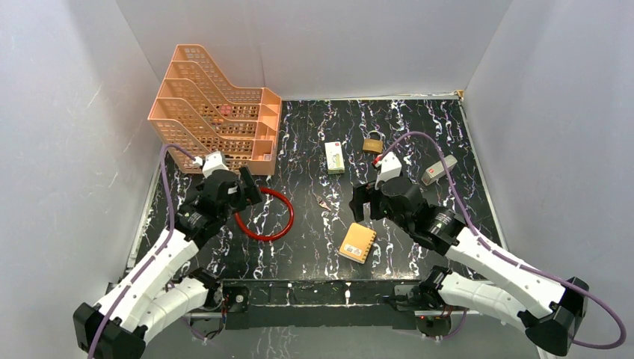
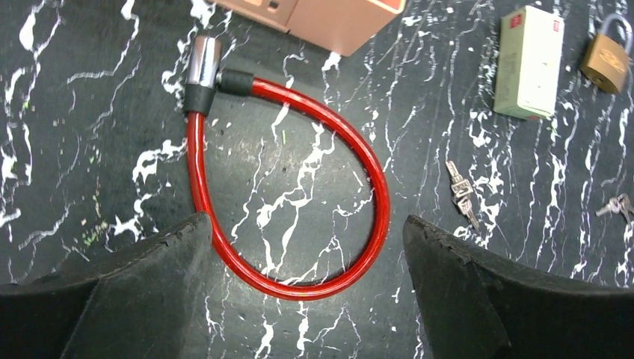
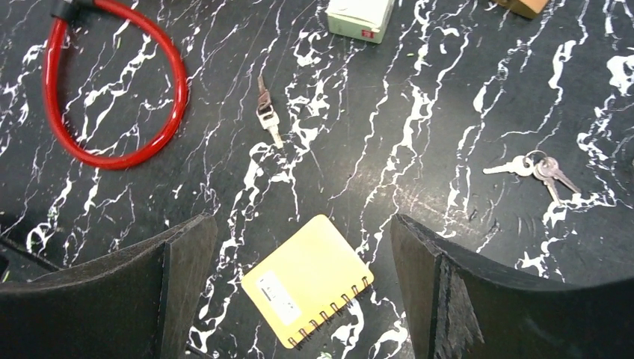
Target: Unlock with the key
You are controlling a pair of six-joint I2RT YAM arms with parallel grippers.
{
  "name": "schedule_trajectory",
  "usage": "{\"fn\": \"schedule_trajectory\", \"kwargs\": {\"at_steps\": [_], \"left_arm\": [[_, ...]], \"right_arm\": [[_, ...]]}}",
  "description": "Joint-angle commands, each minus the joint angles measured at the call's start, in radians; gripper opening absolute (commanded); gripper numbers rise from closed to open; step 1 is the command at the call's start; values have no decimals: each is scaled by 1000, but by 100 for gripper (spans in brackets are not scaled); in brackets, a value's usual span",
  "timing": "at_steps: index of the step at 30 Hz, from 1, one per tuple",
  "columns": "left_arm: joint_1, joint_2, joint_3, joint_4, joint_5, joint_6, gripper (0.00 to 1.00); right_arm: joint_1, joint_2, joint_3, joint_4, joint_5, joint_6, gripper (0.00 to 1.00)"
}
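Observation:
The key [image 1: 324,203] is small, flat and dull silvery-brown, and lies on the black marbled table between the two arms. It also shows in the left wrist view [image 2: 462,193] and the right wrist view [image 3: 268,112]. The brass padlock [image 1: 372,142] with a steel shackle lies at the back, and shows in the left wrist view [image 2: 607,61]. My left gripper [image 1: 250,187] is open and empty above the red cable loop [image 2: 299,187], left of the key. My right gripper [image 1: 364,202] is open and empty, right of the key.
A ring with several keys [image 3: 534,168] lies right of the key. A yellow spiral notebook [image 3: 308,278] lies below my right gripper. A white box [image 1: 334,157] lies beside the padlock, a grey item [image 1: 434,170] at right, an orange tiered tray [image 1: 217,108] back left.

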Motion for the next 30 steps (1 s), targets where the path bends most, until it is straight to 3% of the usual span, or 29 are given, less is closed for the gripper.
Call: {"fn": "schedule_trajectory", "kwargs": {"at_steps": [1, 9, 15, 30], "left_arm": [[-3, 66, 58, -113, -99, -182, 93], [1, 334, 180, -244, -165, -452, 72], [2, 494, 213, -234, -167, -648, 68], [-54, 863, 396, -144, -147, -557, 65]], "right_arm": [[5, -7, -9, 85, -66, -11, 96], [5, -16, -88, 141, -73, 31, 96], [4, -34, -99, 129, -77, 44, 96], [5, -106, -125, 77, -84, 57, 96]]}}
